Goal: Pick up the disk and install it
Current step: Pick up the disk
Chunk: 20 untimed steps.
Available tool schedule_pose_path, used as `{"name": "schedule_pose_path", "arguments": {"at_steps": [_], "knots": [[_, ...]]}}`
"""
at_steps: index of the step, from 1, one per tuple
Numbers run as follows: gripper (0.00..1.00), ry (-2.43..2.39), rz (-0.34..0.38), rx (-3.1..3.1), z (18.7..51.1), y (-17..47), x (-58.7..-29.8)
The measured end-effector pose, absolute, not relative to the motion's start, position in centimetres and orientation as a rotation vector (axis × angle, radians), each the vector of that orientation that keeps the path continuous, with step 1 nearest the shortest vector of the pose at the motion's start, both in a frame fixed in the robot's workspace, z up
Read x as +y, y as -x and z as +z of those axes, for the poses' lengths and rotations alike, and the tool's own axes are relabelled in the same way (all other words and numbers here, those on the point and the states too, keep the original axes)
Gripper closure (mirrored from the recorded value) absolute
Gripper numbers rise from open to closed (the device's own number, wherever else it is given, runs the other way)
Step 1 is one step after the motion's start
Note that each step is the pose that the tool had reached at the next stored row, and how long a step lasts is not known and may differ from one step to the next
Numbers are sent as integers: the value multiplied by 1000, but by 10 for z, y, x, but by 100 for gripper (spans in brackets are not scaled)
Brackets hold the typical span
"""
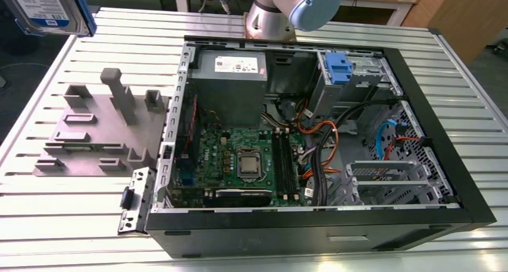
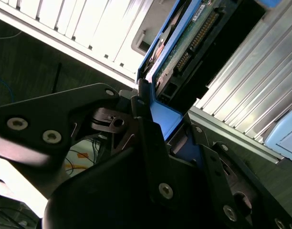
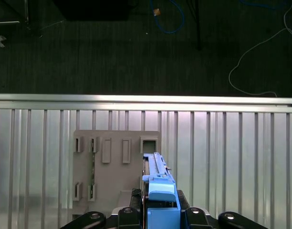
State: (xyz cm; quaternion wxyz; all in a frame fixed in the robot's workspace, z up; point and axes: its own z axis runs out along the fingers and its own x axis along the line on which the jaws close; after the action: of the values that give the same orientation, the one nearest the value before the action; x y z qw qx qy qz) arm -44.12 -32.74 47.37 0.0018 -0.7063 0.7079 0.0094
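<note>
One table (image 1: 47, 224), one open computer case (image 1: 317, 231), one grey holder plate (image 1: 80, 142). The one disk (image 1: 47, 7) is held high at the exterior view's left, well apart from the case, with the one gripper (image 3: 160, 212) clamped on its blue rails. The pick looks done, the install not yet: that calls for squaring the rails to the drive bay (image 1: 367, 75).

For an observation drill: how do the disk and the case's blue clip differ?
The disk is held aloft in the gripper; the blue clip stands inside the computer case. The disk bears a white label; the blue clip is plain blue. Both show blue plastic.
</note>
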Motion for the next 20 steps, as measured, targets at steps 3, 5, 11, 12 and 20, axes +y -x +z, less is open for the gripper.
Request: {"name": "schedule_pose_path", "arguments": {"at_steps": [3, 5, 11, 12, 20], "knots": [[64, 2216, 30, 2221, 475, 441, -327], [64, 2216, 30, 2221, 475, 441, -327], [64, 2216, 30, 2221, 478, 441, -327], [64, 2216, 30, 2221, 478, 441, -327], [64, 2216, 30, 2221, 481, 441, -327]]}}
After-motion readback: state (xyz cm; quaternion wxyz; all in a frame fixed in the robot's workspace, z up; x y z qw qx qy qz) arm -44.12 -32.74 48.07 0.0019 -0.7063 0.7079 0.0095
